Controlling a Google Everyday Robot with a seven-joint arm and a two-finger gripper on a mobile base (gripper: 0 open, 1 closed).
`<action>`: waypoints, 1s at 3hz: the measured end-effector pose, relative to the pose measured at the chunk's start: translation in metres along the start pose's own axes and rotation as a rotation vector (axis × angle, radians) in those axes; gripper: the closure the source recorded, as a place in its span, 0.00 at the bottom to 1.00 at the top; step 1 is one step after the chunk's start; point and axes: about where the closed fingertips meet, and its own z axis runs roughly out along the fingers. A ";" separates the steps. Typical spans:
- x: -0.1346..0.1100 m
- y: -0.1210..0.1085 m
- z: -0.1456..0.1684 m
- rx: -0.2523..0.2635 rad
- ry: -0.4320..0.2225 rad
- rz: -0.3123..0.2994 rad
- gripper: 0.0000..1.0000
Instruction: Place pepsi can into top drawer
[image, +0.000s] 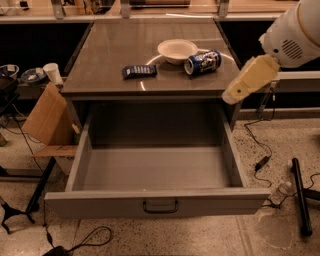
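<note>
Leftward, hand (235, 93) near top drawer (232, 150) rim

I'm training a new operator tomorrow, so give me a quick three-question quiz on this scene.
1. True or false: the can is already in the open drawer.
2. How does the can sit? A) upright B) on its side C) crushed flat
3. Where is the hand?

Key:
1. False: it is on the cabinet top, beside the bowl.
2. B
3. At the right, by the cabinet's front right corner, apart from the can.
</note>
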 end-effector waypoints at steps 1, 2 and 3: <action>-0.012 -0.024 0.026 0.030 -0.081 0.189 0.00; -0.016 -0.026 0.026 0.037 -0.092 0.226 0.00; -0.016 -0.025 0.026 0.036 -0.091 0.223 0.00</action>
